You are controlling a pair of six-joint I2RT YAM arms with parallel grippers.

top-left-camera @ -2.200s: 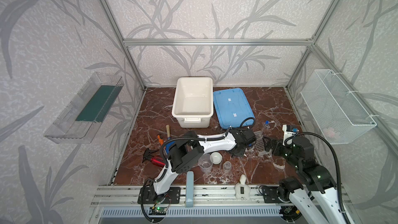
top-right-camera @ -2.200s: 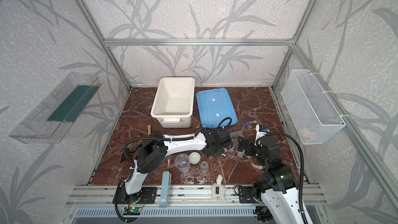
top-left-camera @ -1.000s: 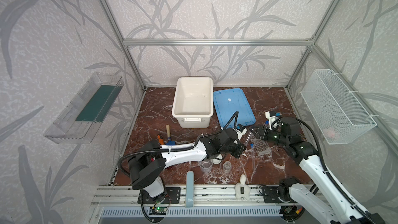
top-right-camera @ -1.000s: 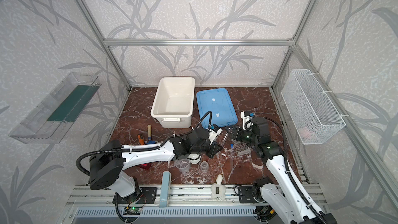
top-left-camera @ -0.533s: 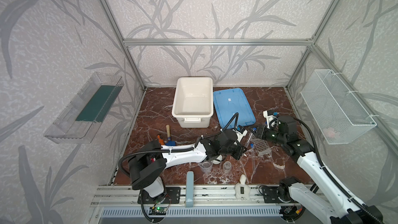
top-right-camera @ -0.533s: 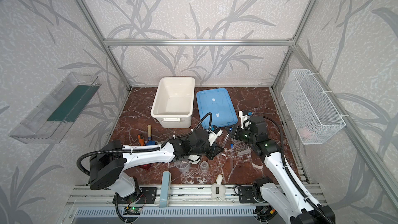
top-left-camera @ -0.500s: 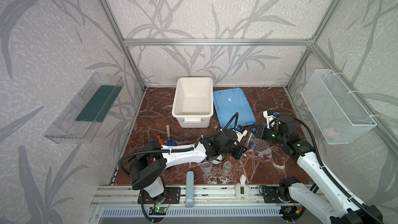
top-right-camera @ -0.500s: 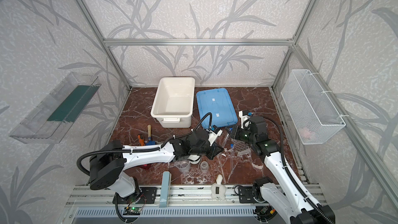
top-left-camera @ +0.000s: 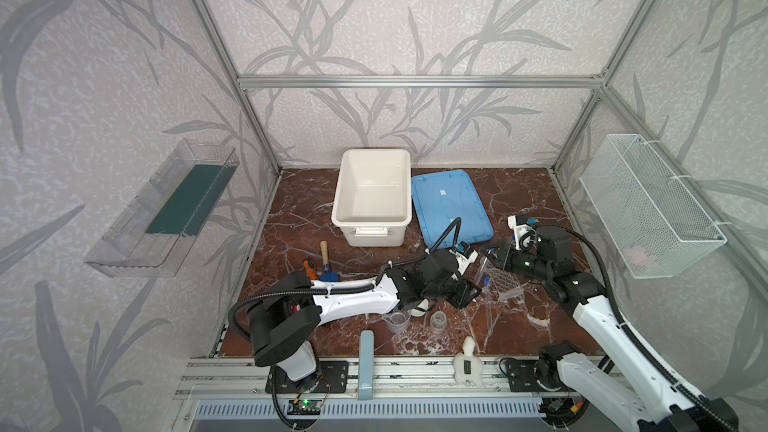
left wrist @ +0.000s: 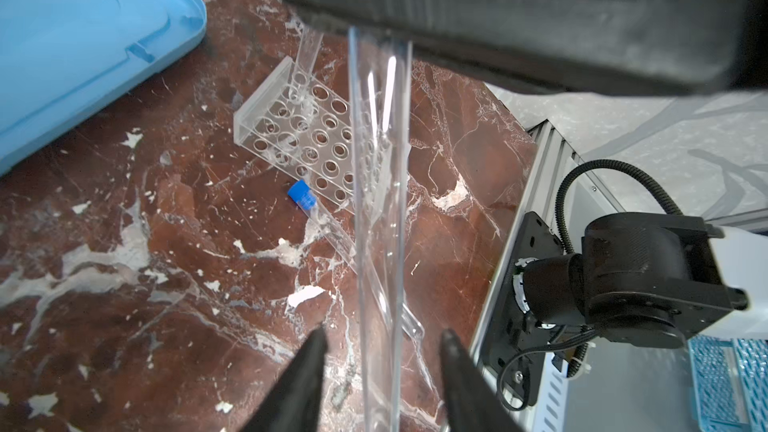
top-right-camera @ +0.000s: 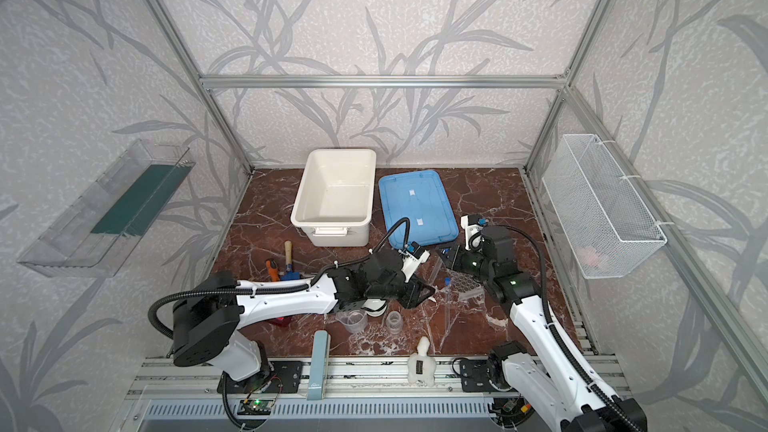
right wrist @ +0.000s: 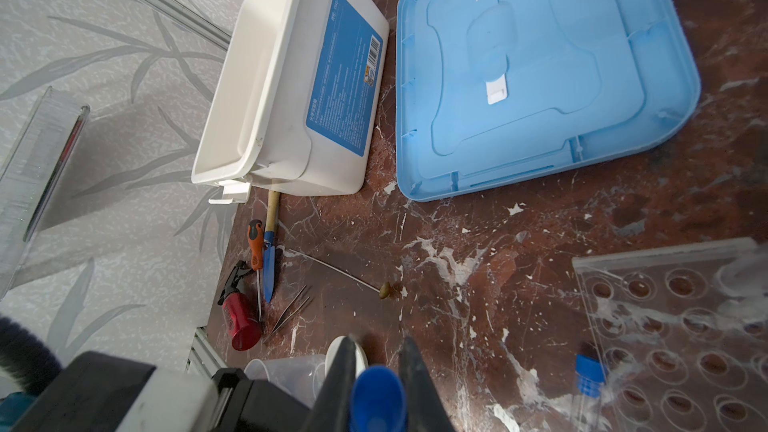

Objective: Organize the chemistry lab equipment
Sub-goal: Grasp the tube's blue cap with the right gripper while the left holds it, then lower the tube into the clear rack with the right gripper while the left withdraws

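Left jaws: parted, standing either side of the test tube (left wrist: 380, 201), apparently without touching.
Test tube: clear, blue-capped, held off the table (left wrist: 124, 284) near the clear perforated rack (left wrist: 307, 135); light, slick, likely fragile; best taken at the cap (right wrist: 378, 392).
Right jaws: closed on that cap.

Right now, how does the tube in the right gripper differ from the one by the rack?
The held tube has the right gripper shut on its cap; the loose tube is untouched. The held tube passes between the open fingers of the left gripper; the loose tube lies flat on the table beside the rack. Both clear, blue-capped.
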